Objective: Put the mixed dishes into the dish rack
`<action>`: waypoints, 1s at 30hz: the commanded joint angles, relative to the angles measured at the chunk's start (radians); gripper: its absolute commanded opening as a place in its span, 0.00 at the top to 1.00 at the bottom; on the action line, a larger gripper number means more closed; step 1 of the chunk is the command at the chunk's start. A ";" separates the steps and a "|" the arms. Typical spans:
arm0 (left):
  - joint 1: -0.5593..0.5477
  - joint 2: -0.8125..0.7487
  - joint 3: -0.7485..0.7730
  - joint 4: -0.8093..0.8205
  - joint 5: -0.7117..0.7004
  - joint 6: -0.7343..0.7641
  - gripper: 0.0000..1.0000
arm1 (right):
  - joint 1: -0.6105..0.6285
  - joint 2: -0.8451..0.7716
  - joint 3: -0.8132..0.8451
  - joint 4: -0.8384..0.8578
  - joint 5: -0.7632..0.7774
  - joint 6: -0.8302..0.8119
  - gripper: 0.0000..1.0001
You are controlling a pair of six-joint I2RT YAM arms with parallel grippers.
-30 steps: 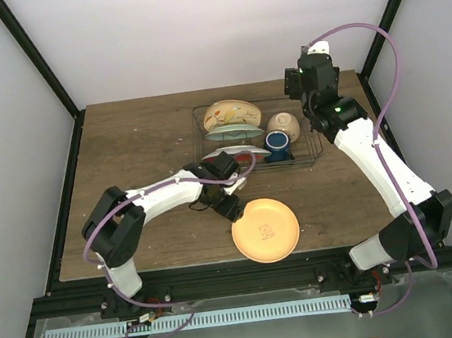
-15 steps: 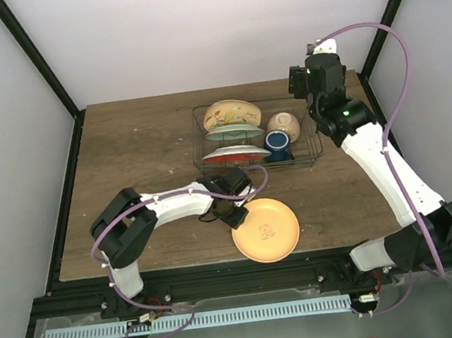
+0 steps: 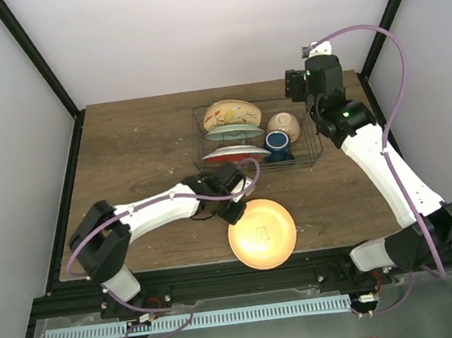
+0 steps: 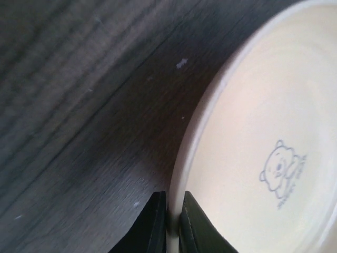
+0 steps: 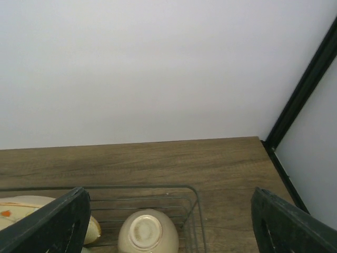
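Left gripper (image 4: 169, 221) was found nearly closed, its fingers pinching the left rim of the tan plate (image 3: 263, 234). The plate sat near the front edge of the table (image 3: 133, 147), apart from the dish rack (image 3: 316, 148). Right gripper (image 5: 166, 224) stood wide open and empty above the rack's far right corner, over the small cream bowl (image 5: 147, 234)
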 commanded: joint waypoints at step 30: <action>0.448 -0.444 0.248 -0.076 -0.199 0.111 0.94 | -0.085 0.131 -0.119 0.035 -1.376 -0.120 0.01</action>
